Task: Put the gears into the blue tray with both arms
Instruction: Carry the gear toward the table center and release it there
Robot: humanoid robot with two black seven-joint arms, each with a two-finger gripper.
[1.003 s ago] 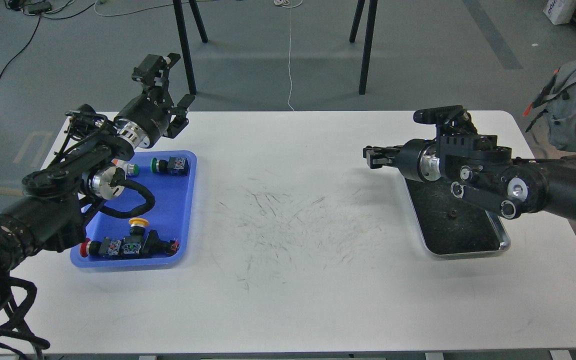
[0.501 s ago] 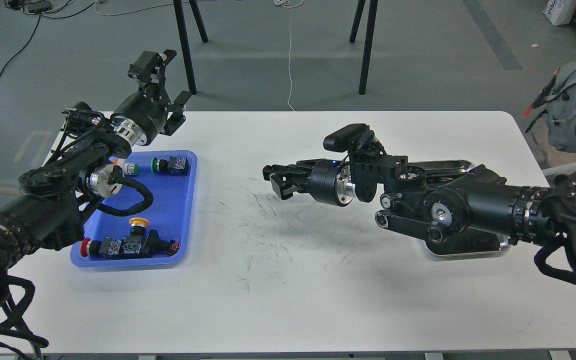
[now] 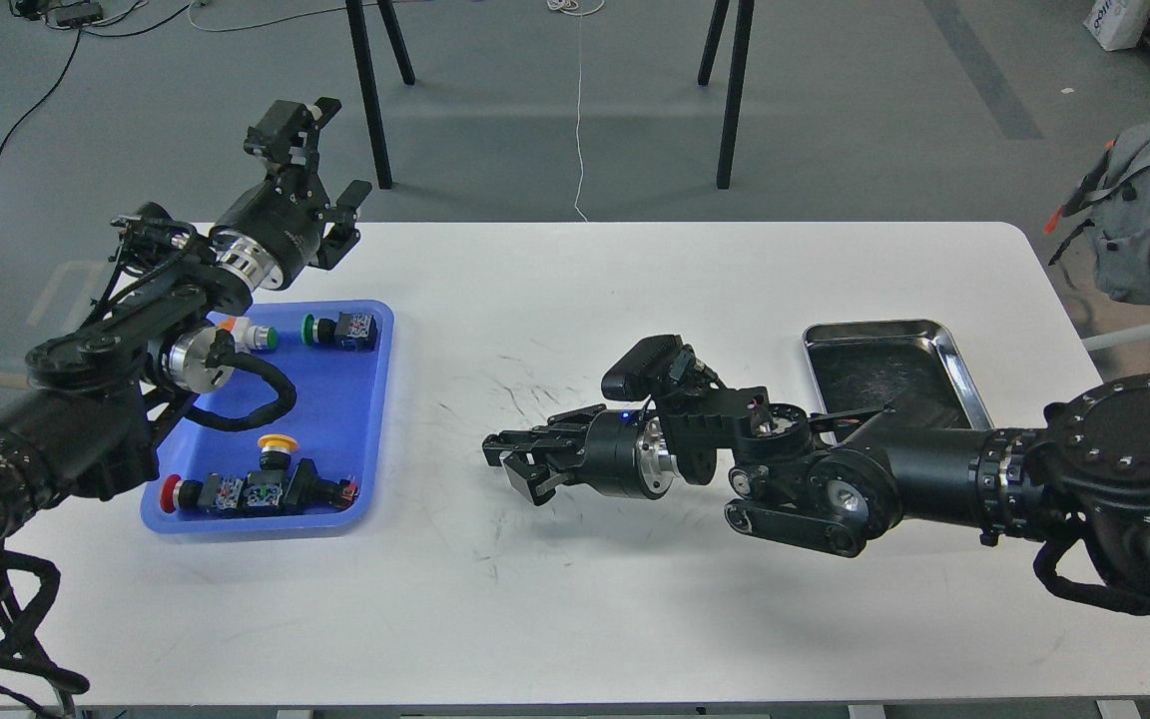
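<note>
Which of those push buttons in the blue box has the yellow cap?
The yellow-capped switch standing near the middle of the blue tray, just above the row along its near edge. The others have green, red or orange caps.

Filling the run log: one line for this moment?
right gripper: mid-table, pointing at blue tray | left gripper: raised behind tray | silver tray: right

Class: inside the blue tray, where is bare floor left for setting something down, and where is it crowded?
Bare floor: the blue tray middle, between green-capped switch and yellow-capped switch. Crowded: near rim, with a switch row; left side, under the left arm.
</note>
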